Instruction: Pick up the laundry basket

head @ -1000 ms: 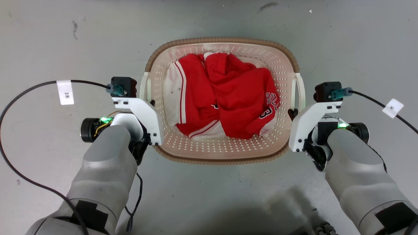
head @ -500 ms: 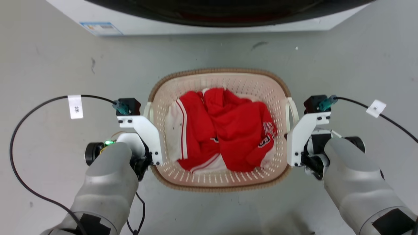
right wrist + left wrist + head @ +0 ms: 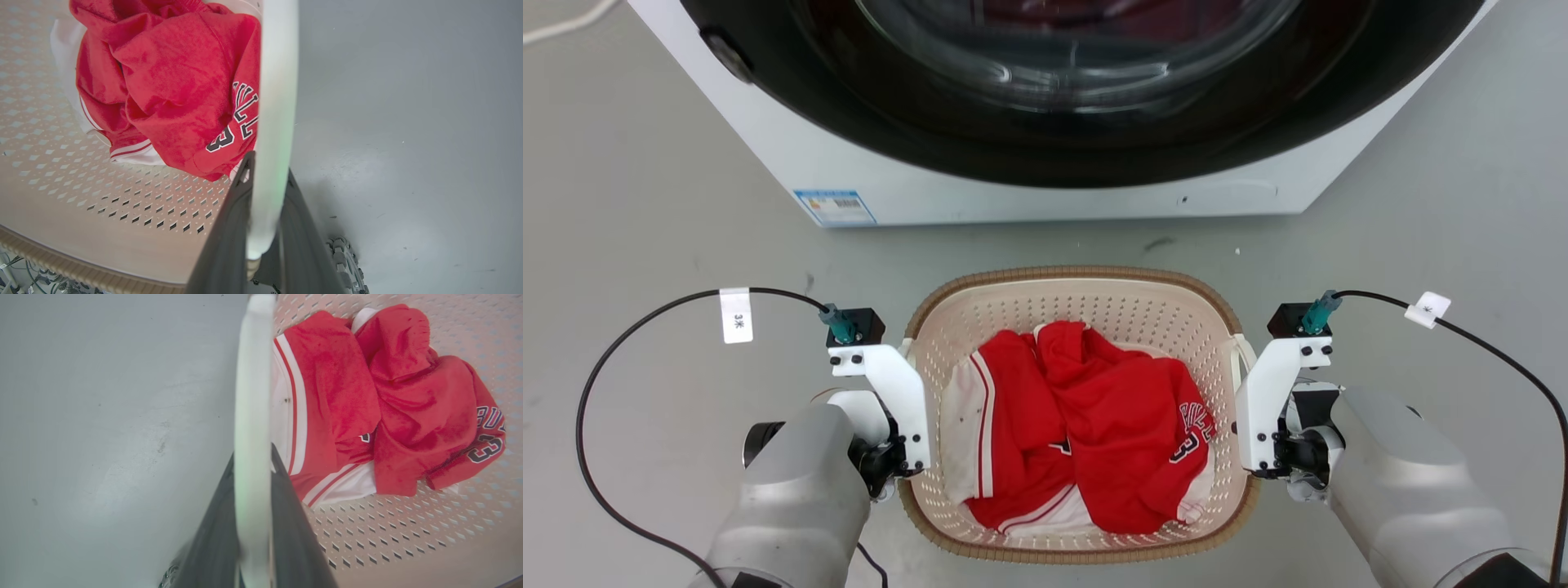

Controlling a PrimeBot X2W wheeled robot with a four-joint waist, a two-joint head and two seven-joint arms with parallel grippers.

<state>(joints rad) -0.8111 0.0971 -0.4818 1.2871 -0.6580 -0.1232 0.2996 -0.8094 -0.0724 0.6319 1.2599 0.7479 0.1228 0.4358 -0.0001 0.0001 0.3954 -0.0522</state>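
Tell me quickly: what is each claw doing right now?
Left claw: closed on the laundry basket by its left handle.
Right claw: closed on its right handle.

The head camera has tilted up: a washing machine (image 3: pixel 1013 204) has come into view beyond the left hand (image 3: pixel 252 455) and right hand (image 3: pixel 267 163), and the laundry basket (image 3: pixel 1078 274) between them shows lower.

The white handle (image 3: pixel 278 81) of the laundry basket (image 3: pixel 81 204) is clamped between the two dark fingers of the right gripper (image 3: pixel 267 167). Crumpled red clothing (image 3: pixel 175 81) with a number 3 is seen lying on the perforated cream plastic, and grey floor (image 3: pixel 408 122) is seen beyond the handle.
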